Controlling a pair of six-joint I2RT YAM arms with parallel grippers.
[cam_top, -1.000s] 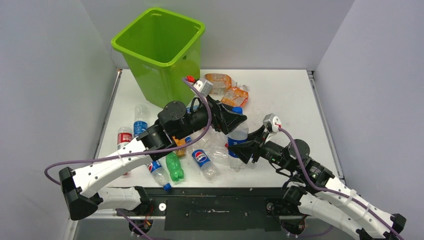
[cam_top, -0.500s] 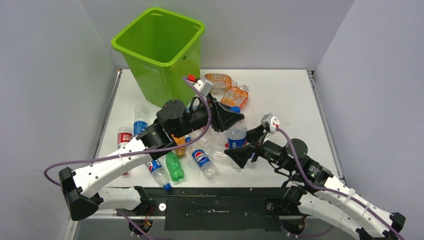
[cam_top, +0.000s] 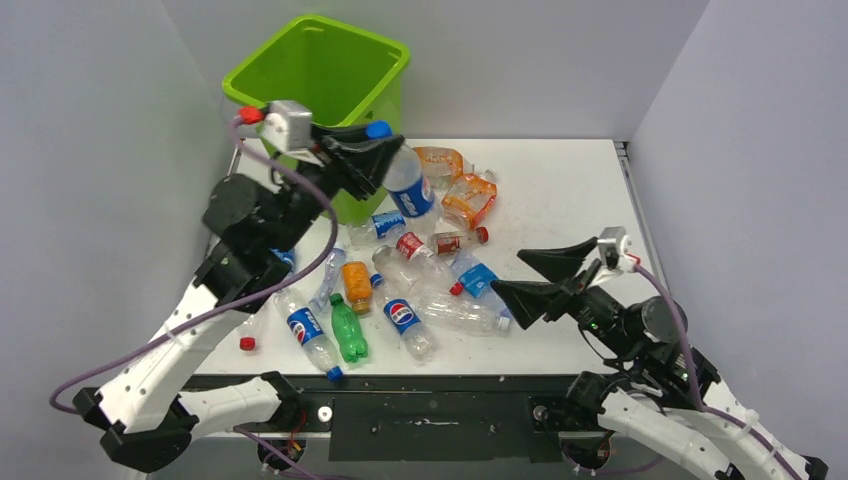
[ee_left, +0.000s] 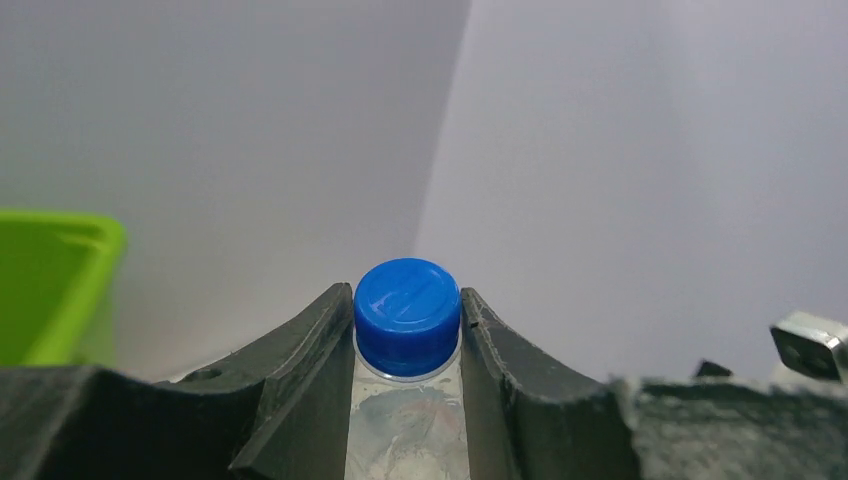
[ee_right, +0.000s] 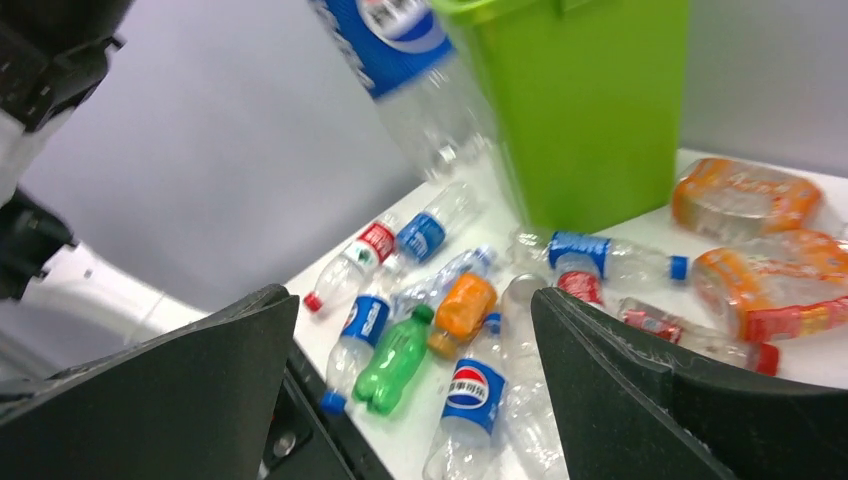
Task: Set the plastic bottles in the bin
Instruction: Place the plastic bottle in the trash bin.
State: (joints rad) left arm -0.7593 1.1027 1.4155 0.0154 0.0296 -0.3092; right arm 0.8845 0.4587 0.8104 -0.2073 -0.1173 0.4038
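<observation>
My left gripper (cam_top: 385,150) is shut on the neck of a clear plastic bottle (cam_top: 410,188) with a blue cap (ee_left: 407,312) and a blue label. It holds the bottle in the air, just off the front right corner of the lime-green bin (cam_top: 340,70). The left wrist view shows both fingers pressed against the cap, with the bin (ee_left: 50,280) at left. My right gripper (cam_top: 510,275) stands open and holds nothing, raised over the near right side of the table. Several bottles lie between the arms, among them a green one (cam_top: 348,335) and an orange one (cam_top: 356,285).
Crumpled orange bottles (cam_top: 468,200) lie right of the bin. A red-capped bottle lies near the front left edge. Grey walls close in the white table (cam_top: 570,190) on three sides. The right wrist view shows the bin wall (ee_right: 590,100) and the bottle pile (ee_right: 470,390).
The left gripper closed on the upright bottle's neck and lifted it up and back to the bin's rim. The right gripper opened, let the bottle go and drew back to the near right.
</observation>
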